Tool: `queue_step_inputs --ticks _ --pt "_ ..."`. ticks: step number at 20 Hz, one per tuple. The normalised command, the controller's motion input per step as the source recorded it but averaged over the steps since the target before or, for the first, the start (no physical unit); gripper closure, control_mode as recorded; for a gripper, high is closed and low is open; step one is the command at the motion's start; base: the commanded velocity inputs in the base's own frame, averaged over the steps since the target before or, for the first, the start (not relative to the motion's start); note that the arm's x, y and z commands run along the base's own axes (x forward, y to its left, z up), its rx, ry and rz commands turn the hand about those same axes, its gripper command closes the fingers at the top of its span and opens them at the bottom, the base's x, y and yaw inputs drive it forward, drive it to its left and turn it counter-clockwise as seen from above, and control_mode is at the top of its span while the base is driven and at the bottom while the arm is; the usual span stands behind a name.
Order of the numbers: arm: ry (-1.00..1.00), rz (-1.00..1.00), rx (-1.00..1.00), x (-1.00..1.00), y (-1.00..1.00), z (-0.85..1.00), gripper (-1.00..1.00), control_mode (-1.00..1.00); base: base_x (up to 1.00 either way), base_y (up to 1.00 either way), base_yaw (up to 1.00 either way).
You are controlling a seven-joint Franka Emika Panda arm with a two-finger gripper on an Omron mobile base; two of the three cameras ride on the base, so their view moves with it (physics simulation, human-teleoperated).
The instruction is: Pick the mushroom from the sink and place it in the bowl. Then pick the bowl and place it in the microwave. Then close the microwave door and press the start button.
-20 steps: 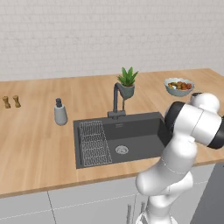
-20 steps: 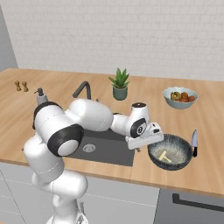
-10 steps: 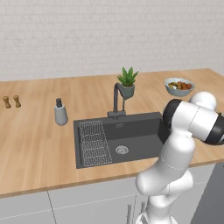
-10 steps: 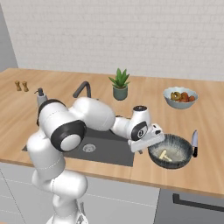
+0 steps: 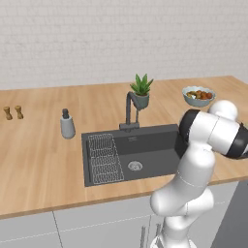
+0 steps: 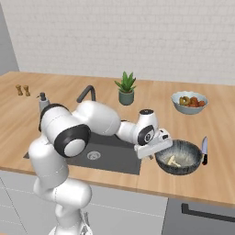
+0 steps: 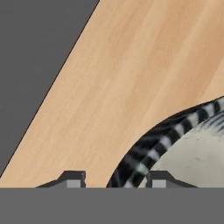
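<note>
Against a second ago, my tool [image 6: 151,155] has dropped to the bowl [image 6: 180,158] wall at nine o'clock, jaws narrowing astride its rim, grip unconfirmed. The mushroom [image 6: 173,161] lies inside, so bowl pickup is in hand. Wooden tabletop [image 6: 220,137], sink [image 5: 160,145], brick wall behind.

A knife [image 6: 204,150] lies just right of the bowl [image 6: 180,157]; bare desk [image 6: 151,181] lies open in front and behind it
</note>
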Motion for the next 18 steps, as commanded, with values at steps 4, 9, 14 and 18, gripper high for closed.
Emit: queue_step_inputs --ticks 4,9,14,18 --pt "0.0 0.06 0.0 -0.16 0.0 0.04 1.0 -1.0 0.0 0.0 0.0" --pt "0.0 0.12 0.0 -0.58 0.11 0.79 1.0 -1.0 0.0 0.0 0.0" --pt "0.0 0.21 -0.04 -0.69 0.3 1.0 1.0 -1.0 0.0 0.0 0.0" --pt "-0.01 0.21 -0.04 -0.68 0.44 1.0 1.0 -1.0 0.0 0.0 0.0"
